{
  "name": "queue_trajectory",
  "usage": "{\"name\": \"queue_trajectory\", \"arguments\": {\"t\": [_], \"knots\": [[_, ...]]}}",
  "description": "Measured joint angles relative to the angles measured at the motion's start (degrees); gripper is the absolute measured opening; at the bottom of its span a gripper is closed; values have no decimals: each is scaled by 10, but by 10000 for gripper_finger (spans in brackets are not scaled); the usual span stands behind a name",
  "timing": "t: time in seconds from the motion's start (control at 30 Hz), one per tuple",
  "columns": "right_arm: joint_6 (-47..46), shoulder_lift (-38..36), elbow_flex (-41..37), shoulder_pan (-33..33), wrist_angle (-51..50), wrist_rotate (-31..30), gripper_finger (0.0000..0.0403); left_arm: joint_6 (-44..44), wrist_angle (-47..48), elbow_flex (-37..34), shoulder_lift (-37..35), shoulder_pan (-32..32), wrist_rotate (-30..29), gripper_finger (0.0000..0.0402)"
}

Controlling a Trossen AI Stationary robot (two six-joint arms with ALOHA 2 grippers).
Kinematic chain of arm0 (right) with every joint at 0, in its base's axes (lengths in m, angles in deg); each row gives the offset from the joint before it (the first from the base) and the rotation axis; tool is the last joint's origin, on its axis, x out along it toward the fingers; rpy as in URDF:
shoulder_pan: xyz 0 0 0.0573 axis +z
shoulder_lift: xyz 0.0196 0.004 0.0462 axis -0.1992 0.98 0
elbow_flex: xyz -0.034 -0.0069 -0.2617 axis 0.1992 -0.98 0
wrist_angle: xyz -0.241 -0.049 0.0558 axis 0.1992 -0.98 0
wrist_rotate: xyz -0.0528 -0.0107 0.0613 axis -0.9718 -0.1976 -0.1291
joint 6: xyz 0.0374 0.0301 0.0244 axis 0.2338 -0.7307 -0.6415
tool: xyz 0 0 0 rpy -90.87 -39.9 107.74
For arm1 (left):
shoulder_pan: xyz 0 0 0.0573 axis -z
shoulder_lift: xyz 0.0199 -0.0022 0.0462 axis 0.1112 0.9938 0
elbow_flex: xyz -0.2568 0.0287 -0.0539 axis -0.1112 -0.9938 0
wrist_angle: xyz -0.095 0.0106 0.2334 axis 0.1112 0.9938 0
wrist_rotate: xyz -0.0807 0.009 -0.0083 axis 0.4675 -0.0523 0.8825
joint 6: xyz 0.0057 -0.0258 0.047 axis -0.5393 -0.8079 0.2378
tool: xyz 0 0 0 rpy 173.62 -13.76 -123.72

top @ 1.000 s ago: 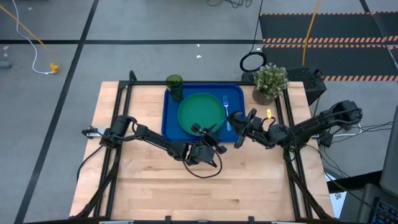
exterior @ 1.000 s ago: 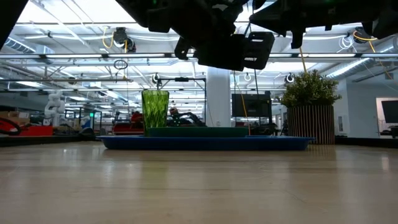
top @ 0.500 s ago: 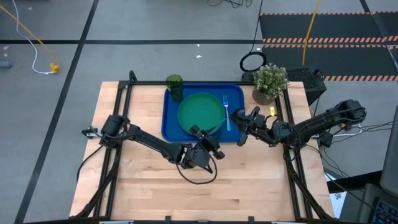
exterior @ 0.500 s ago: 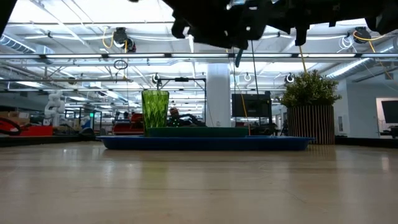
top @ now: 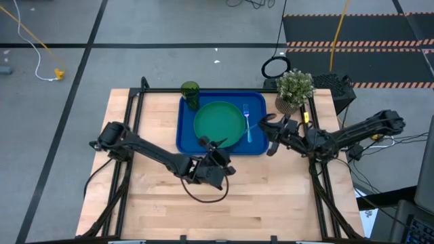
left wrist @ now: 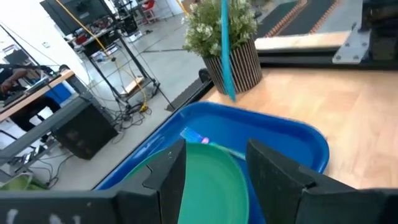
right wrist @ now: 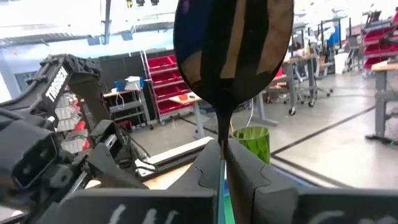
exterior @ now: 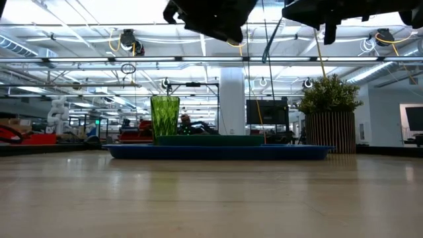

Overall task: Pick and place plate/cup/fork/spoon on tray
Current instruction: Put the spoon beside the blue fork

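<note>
The blue tray (top: 186, 129) lies at the table's far middle. On it rest the green plate (top: 218, 122), the cup (top: 190, 92) upright at its far left corner, and the fork (top: 247, 123) flat to the right of the plate. My right gripper (top: 268, 129) hovers past the tray's right rim, shut on the spoon (right wrist: 233, 50). The spoon's light-blue handle (left wrist: 226, 53) also shows in the left wrist view. My left gripper (top: 212, 149) hangs open over the tray's near edge, with nothing between its fingers (left wrist: 168, 177). My right gripper pinches the spoon between its two fingers at the thin neck just under the dark bowl (right wrist: 222, 135). The fingers come about level from the table's right side. The spoon stands roughly upright and lifted clear, with its bowl above the fingers and its handle hanging below.
A potted plant (top: 295, 89) stands at the far right, close to the tray's corner. Black frame rails (top: 133, 108) run along the table's left and right sides. Bare wood (top: 271, 196) stretches across the near half of the table.
My left gripper has risen and drawn back from the plate's near rim toward the table's near left. My right gripper has pulled away toward the right edge and risen a little, taking the spoon with it. The two grippers now stand farther apart.
</note>
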Motion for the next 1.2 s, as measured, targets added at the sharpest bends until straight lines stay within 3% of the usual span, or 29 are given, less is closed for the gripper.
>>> {"name": "queue_trajectory", "arguments": {"t": [0.37, 0.57, 0.97, 1.2], "knots": [[-126, -52, 0, -13, -126, 0, 2, 3, 60, 0, -69, 10, -7, 170], [-232, -52, 31, -32, -257, 23, 2, -4, 76, 0, -93, 21, -11, 170], [-301, 54, 224, -124, -570, 122, 2, -12, 112, 0, -93, 33, -19, 170], [-347, 128, 244, -194, -615, 171, 2, -65, 204, 0, -93, 36, -29, 170]]}}
